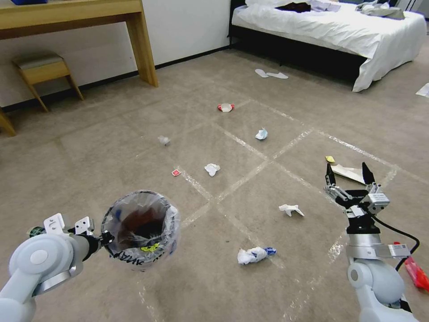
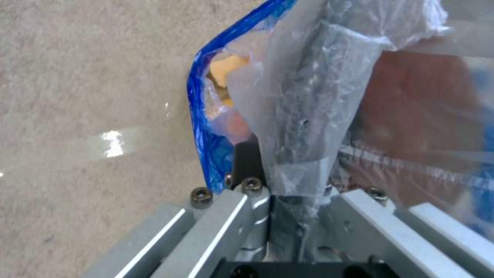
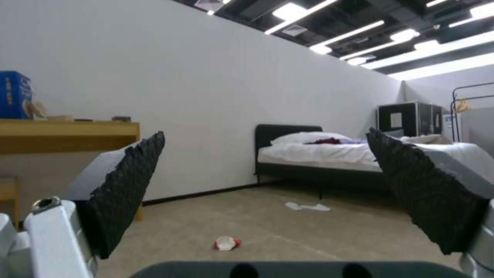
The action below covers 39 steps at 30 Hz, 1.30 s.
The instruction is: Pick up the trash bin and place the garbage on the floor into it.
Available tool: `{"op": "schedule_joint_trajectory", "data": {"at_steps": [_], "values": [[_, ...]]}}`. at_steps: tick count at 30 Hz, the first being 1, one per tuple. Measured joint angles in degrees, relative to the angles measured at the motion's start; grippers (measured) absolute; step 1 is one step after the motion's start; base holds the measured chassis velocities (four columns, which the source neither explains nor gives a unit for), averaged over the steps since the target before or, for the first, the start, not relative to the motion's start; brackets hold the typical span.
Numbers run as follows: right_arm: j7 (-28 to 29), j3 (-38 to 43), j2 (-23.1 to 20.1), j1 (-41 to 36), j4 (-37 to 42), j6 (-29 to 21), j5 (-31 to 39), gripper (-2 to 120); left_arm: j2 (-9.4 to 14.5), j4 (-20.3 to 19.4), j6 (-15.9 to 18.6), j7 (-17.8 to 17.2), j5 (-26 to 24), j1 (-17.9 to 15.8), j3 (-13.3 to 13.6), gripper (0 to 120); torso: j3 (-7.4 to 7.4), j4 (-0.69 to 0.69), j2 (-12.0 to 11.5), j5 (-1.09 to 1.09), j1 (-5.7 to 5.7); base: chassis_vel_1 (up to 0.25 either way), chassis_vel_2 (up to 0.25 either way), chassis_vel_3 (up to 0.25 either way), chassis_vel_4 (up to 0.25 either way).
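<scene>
Bin: the trash bin (image 1: 140, 229) hangs clear of the floor (image 1: 134, 134) at lower left, mouth facing up toward the head camera, red inside showing through the crinkled clear liner.
Left gripper: the left gripper (image 1: 103, 238) sits at the bin's near rim, pinching it (in the left wrist view the fingers close on the plastic-wrapped rim (image 2: 303, 127), a blue strip of bag (image 2: 198, 116) just beside them).
Right gripper: the right gripper (image 1: 349, 175) is up at the right, above the carpet, jaws spread wide and carrying nothing; in the right wrist view the two black ridged pads (image 3: 126, 189) stand well apart, with the room between them.
Nearest litter: a crumpled white-and-blue wad (image 1: 254, 255) lies on the carpet between the two arms, right of the bin.
More litter: a white tissue (image 1: 291, 209) farther out toward the right arm; another white tissue (image 1: 212, 169) near the middle; a small red wrapper (image 1: 176, 172) just left of it.
Far litter: a bluish paper wad (image 1: 261, 133), a small pale scrap (image 1: 164, 140), and a crushed red-white paper bowl (image 1: 226, 108) toward the wall.
By the right gripper: a pale torn cardboard piece (image 1: 348, 172) with a yellow bit (image 1: 330, 158), on the floor beyond the fingers.
Room: a white bed (image 1: 330, 27) at the back right, a wooden desk (image 1: 76, 13) and stool (image 1: 42, 67) at the back left.
</scene>
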Motion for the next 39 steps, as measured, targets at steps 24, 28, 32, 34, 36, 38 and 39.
{"op": "schedule_joint_trajectory", "data": {"at_steps": [24,28,32,34,36,38,39], "values": [[1.5,0.1,-1.4,0.4,-1.1,0.6,-1.1,100,-0.7,-0.6,0.0,0.7,1.0,0.7,0.0,0,0.0,-0.01,0.0,0.0,0.02,-0.094,0.09,0.089,-0.09],[1.3,0.1,-2.5,0.6,-1.8,0.6,-1.4,100,-0.7,-0.7,0.0,0.9,1.1,0.9,-0.1,0,0.0,0.01,0.0,0.01,0.02,-0.017,0.01,0.009,-0.016],[-3.8,-0.4,-8.7,0.7,-3.5,0.6,-0.1,100,-0.7,-0.8,0.0,1.9,1.5,1.0,-0.3,0,0.0,0.0,0.0,0.02,0.01,0.0,0.0,0.0,0.0],[-7.7,-0.8,-13.1,1.0,-4.9,0.7,0.9,100,-0.8,-0.7,-0.1,2.4,1.7,0.8,-0.3,0,0.0,-0.01,0.0,0.01,0.01,0.0,0.0,0.0,0.0],[-18.1,-2.3,-20.6,3.1,-9.6,2.1,2.0,100,-1.0,-0.8,-0.3,2.7,2.0,0.7,0.1,0,0.0,-0.02,0.0,0.01,0.01,0.0,0.0,0.0,0.0],[-21.9,-3.2,-23.0,4.0,-11.6,2.4,2.4,100,-1.1,-0.9,-0.3,2.7,2.1,0.8,0.2,0,0.0,0.01,0.0,0.02,0.01,0.0,0.0,0.0,0.0],[-27.7,-5.5,-27.3,5.2,-14.9,2.9,3.0,100,-1.3,-1.1,-0.4,2.8,2.3,0.9,0.3,0,0.0,0.01,0.0,0.03,0.01,0.0,0.0,0.0,0.0]]}}
